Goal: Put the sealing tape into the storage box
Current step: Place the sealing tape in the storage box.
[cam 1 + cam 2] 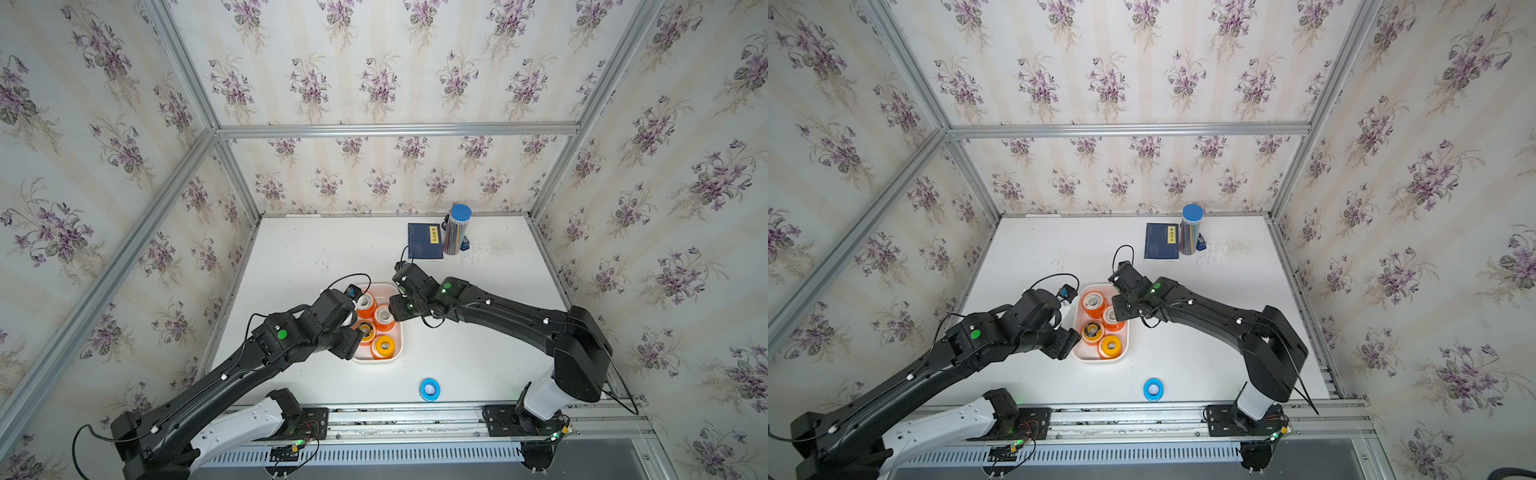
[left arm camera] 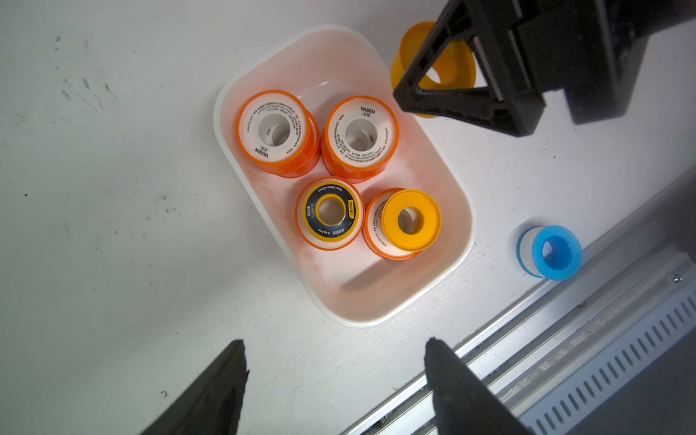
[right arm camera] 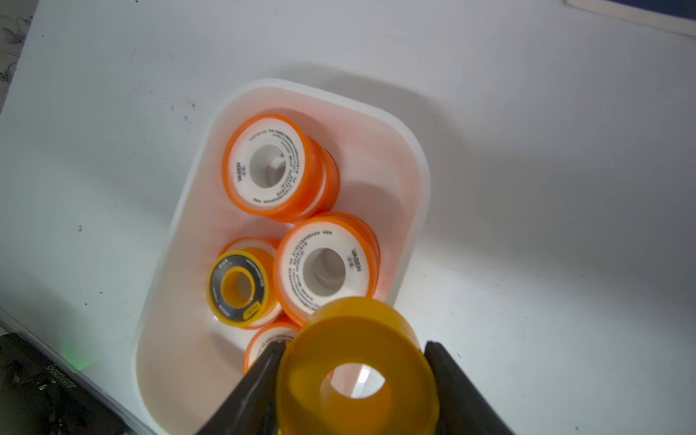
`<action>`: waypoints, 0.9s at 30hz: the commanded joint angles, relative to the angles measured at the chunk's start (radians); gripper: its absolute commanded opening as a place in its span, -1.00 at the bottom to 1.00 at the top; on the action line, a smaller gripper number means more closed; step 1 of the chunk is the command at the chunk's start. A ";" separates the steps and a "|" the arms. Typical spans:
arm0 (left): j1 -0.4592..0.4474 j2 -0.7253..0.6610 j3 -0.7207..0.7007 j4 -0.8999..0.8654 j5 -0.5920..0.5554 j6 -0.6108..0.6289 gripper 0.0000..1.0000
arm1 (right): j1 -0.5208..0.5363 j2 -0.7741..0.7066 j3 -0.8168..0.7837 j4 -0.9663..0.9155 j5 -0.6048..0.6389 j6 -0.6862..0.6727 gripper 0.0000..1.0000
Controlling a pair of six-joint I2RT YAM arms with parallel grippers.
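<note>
Right pincer (image 3: 356, 344): clenched on a plain yellow tape spool (image 3: 357, 376), one finger on each side of its rim, centre hole towards the wrist camera. The spool sits at the long edge of the storage box (image 3: 422, 150). Cannot tell whether it hangs over the box or just outside the rim.

Left pincer (image 2: 335, 341): released, fingers wide apart, nothing between them. It hangs over bare worktop (image 1: 311, 257), with the box just ahead of its fingertips.

Box contents, ahead of the left pincer and beside the right one: four stacks of tape lying flat, packed close.
- An orange spool (image 2: 278, 132) with a white printed face.
- A second orange spool (image 2: 359, 137) of the same kind, just beside the first.
- A black-labelled yellow spool (image 2: 331, 212) resting on an orange-rimmed one.
- A second yellow spool (image 2: 410, 220), off-centre on another orange-rimmed one.

Blue tape spool (image 1: 429, 389): flat on the worktop outside the box. It lies well apart from both pincers, back towards the arm bases from the right pincer.

Beyond the right pincer, at the far side of the worktop: a dark blue booklet (image 1: 424, 245) and, just beside it, an upright tube with a blue cap (image 1: 457, 230). Both are well apart from the box.
</note>
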 commanded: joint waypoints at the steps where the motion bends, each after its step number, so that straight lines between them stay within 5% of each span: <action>1: 0.002 -0.009 0.001 -0.013 -0.036 -0.012 0.49 | 0.004 0.086 0.114 -0.050 -0.019 -0.048 0.05; 15: 0.011 -0.025 0.001 -0.019 -0.069 -0.026 0.49 | 0.017 0.477 0.575 -0.202 -0.031 -0.116 0.04; 27: 0.011 -0.016 -0.002 -0.015 -0.059 -0.022 0.50 | 0.018 0.582 0.706 -0.259 -0.024 -0.143 0.07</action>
